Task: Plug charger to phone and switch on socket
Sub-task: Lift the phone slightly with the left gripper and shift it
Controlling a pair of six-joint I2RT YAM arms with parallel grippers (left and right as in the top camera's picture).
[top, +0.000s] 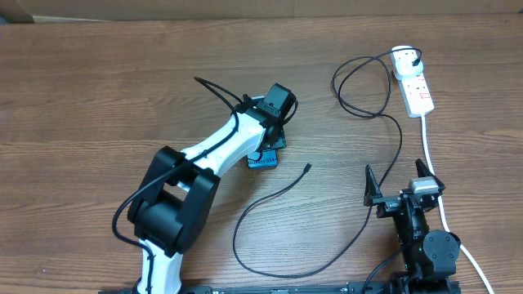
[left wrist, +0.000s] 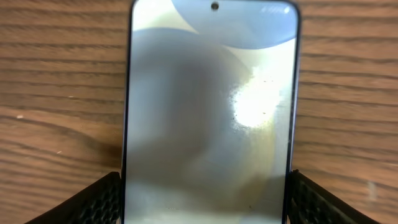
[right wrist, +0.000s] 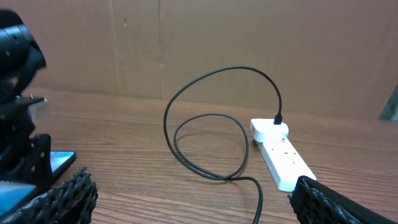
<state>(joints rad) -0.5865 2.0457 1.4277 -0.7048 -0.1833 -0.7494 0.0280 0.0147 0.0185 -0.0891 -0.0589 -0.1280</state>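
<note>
Wood table: phone flat under left gripper
Left wrist only: fingers flank phone edges, grip unclear
Overhead only: charger tip free, near phone
Right gripper: wide, empty, facing socket

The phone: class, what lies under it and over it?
Under the phone lies the wooden table. Over it hangs the left pincer, one finger on each side. From overhead the left arm covers most of the phone; its charging port cannot be seen.
</note>
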